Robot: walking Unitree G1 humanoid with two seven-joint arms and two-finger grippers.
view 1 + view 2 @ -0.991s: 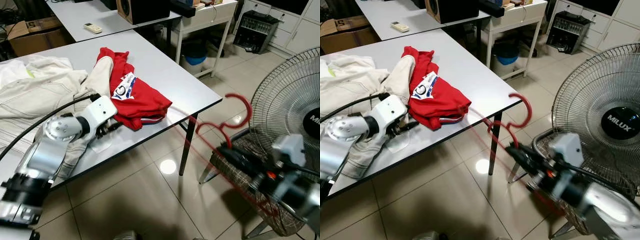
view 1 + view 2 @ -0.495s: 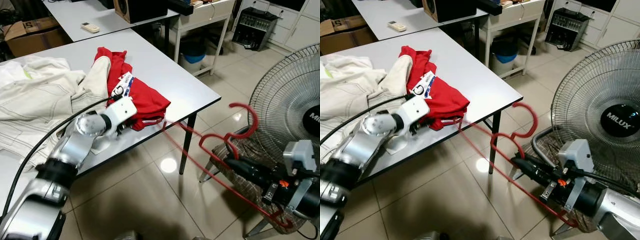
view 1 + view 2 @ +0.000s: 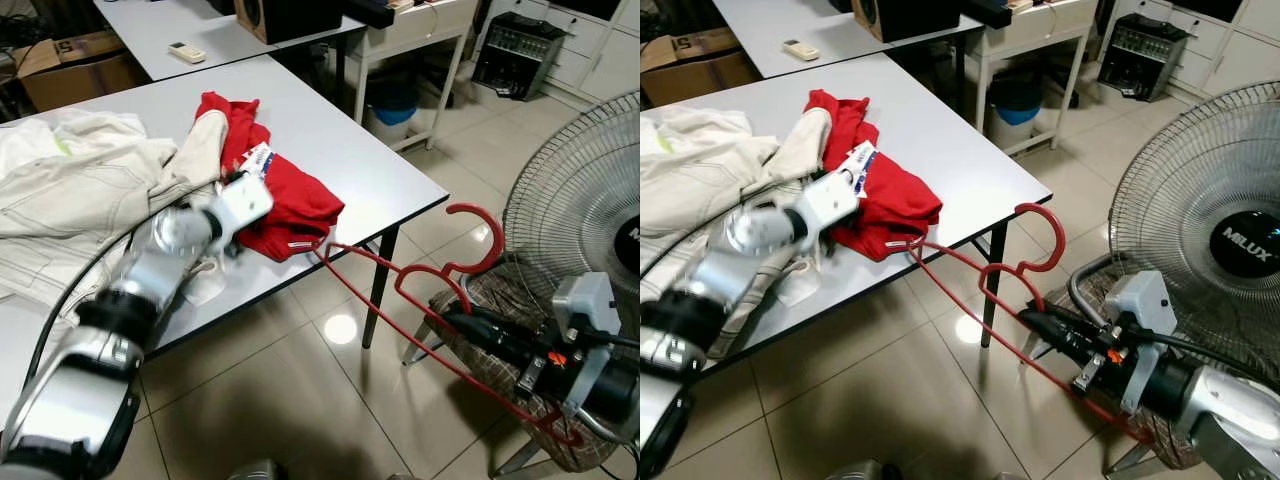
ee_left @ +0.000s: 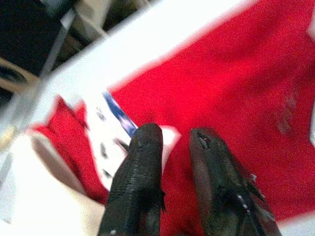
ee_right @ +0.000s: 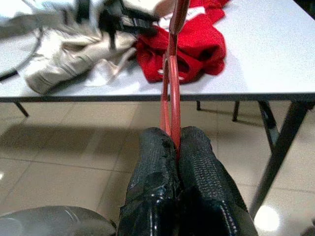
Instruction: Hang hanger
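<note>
right gripper (image 5: 175,147): low over the tiled floor (image 3: 300,400) beside the table's near right corner, its two black fingers pressed together on the bar of the red hanger (image 3: 400,290)
red hanger: held out from that gripper toward the table, hook (image 3: 1040,235) curling upward, its far tip just at the table's near edge by the hem of the red shirt (image 3: 290,205)
left gripper (image 4: 174,142): out over the table near its near edge, fingers narrowly apart, holding nothing, tips over the red shirt and its white printed patch (image 3: 255,160)
red shirt: crumpled on the grey table (image 3: 340,140), reaching from mid-table down to the near edge
beige garment (image 3: 90,190): heaped along the table's left side, one sleeve lying over the red shirt
fan (image 3: 1210,240): standing on the floor to the right, wire guard facing the table
second table (image 3: 180,30): behind, with a white remote (image 3: 186,53) near its front edge
</note>
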